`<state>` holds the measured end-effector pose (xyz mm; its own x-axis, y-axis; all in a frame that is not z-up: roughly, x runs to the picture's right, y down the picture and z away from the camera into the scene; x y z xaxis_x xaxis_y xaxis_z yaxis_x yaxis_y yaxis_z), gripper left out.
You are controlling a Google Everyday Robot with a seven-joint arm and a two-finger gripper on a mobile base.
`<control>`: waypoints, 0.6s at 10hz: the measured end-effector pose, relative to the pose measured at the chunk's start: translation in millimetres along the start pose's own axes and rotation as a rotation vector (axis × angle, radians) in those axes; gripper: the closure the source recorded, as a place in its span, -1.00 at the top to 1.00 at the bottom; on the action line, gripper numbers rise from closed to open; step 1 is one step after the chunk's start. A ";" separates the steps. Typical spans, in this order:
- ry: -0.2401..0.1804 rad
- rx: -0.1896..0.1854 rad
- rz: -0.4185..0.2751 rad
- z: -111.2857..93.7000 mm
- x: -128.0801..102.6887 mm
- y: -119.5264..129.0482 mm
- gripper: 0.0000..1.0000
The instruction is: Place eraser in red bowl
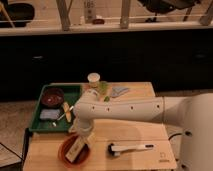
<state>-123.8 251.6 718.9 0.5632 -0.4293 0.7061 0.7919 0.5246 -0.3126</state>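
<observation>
Tan eraser (75, 151) inside red bowl (62, 149), long axis diagonal; gripper (84, 140) just above it; grasping or released, cannot tell.

- Dark cabinets (150, 55) across the middle.
- Pale ledge (150, 27), slanted posts (63, 14) along the top.
- Wooden table (145, 132), lower centre.
- Tan floor (12, 120), left.
- Gripper (82, 142), lower left.

Dim warm light reaches the gripper (80, 144) low over the red bowl (61, 150); background dark.

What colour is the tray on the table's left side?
The tray is green, camera view; the gripper is over the red bowl.
</observation>
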 end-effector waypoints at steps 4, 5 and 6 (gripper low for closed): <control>0.002 -0.008 -0.004 -1.9 0.3 -0.5 0.60; 0.002 -0.010 -0.005 -2.3 1.0 -0.5 0.60; 0.000 -0.010 -0.006 -2.5 1.0 -1.0 0.60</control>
<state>-123.4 248.8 718.3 0.5587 -0.4325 0.7076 0.7974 0.5148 -0.3149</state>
